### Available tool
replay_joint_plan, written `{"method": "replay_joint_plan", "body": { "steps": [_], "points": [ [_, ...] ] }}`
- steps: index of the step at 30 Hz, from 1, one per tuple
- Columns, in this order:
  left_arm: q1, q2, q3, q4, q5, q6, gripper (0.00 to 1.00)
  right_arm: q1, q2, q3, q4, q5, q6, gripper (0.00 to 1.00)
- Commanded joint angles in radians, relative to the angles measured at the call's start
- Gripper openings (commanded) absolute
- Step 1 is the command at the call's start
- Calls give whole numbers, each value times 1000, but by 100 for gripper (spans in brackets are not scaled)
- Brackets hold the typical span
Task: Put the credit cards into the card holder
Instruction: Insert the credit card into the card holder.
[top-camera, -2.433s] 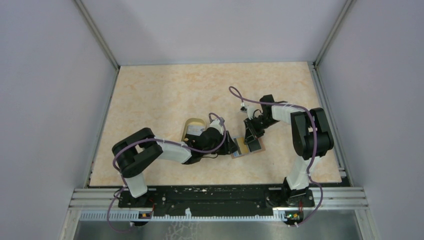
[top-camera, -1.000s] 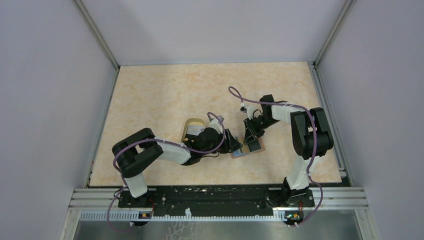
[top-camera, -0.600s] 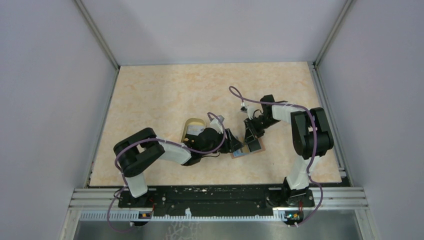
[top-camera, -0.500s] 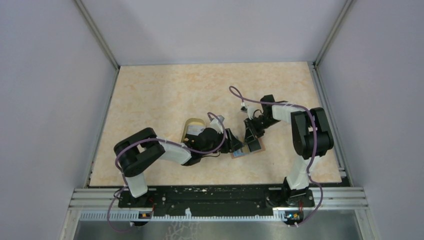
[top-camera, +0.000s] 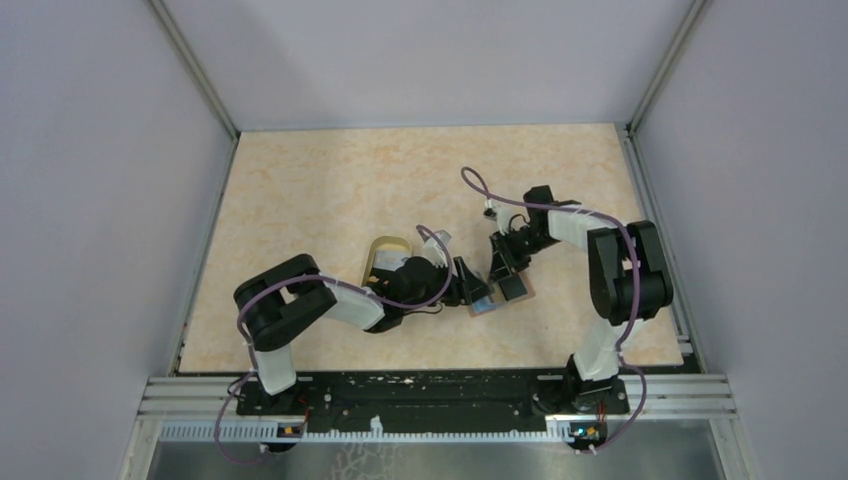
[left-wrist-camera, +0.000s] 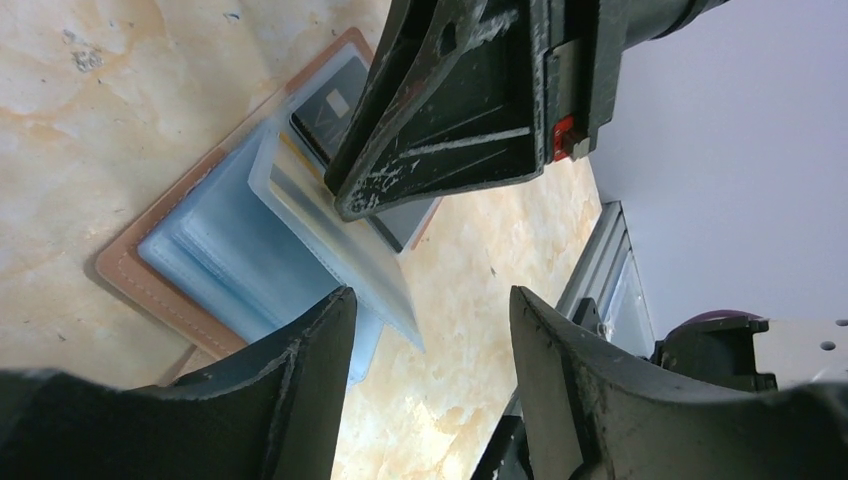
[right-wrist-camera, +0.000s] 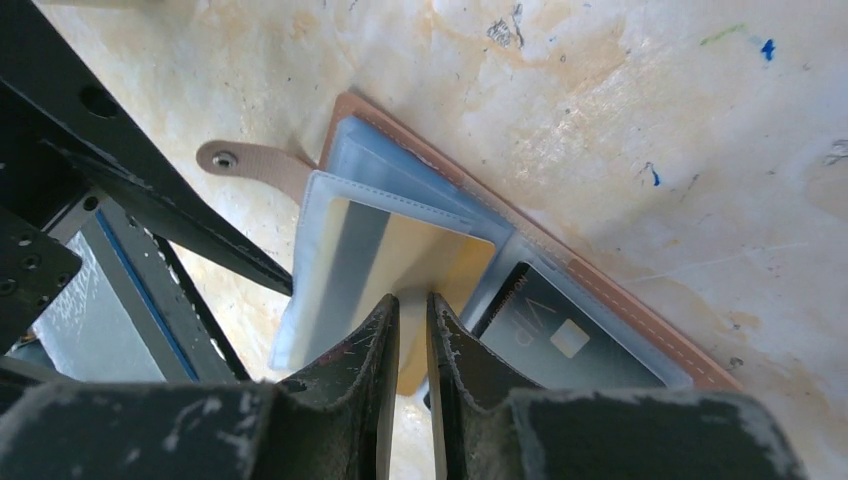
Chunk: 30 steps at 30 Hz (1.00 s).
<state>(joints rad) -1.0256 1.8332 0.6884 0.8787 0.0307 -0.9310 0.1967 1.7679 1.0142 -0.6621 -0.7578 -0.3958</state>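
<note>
The card holder (right-wrist-camera: 560, 255) lies open and flat on the bench (right-wrist-camera: 700, 150), a little toward 5 o'clock of the bench's middle in the overhead view. Its snap tab (right-wrist-camera: 250, 163) sticks out at the holder's 10 o'clock in the right wrist view. A dark card (right-wrist-camera: 545, 330) sits in the pocket at 4 o'clock. One clear sleeve (right-wrist-camera: 320, 235) is lifted off the stack, with a yellowish card (right-wrist-camera: 400, 250) mostly inside it.

The right claw (right-wrist-camera: 412, 300) comes in from the holder's 12 o'clock and is pinched narrowly on that card's free edge; I cannot tell whether the sleeve is caught too. The left claw (left-wrist-camera: 432, 300) waits at 9 o'clock, low, spread wide and gripping nothing. The oval dish (top-camera: 385, 255) sits beyond it.

The step looks like seating the card fully. It should go in along the sleeve's length and stay square, so no corner snags the stitching. The left claw could pin the holder's rim against sliding.

The dark card's pale lettering seems to read "VIP", beside a chip. Its finer print is too small to read.
</note>
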Motion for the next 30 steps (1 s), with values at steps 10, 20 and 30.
{"method": "replay_joint_plan", "body": {
  "steps": [10,20,30],
  "points": [
    [-3,77,48,92,37,-10,65,-23,-106,-30,84,73,41,13],
    [-4,104,46,199,48,-9,65,-53,-166,-48,128,96,70,13],
    [-3,124,75,186,57,-3,66,-55,-104,-50,109,195,56,10]
  ]
}}
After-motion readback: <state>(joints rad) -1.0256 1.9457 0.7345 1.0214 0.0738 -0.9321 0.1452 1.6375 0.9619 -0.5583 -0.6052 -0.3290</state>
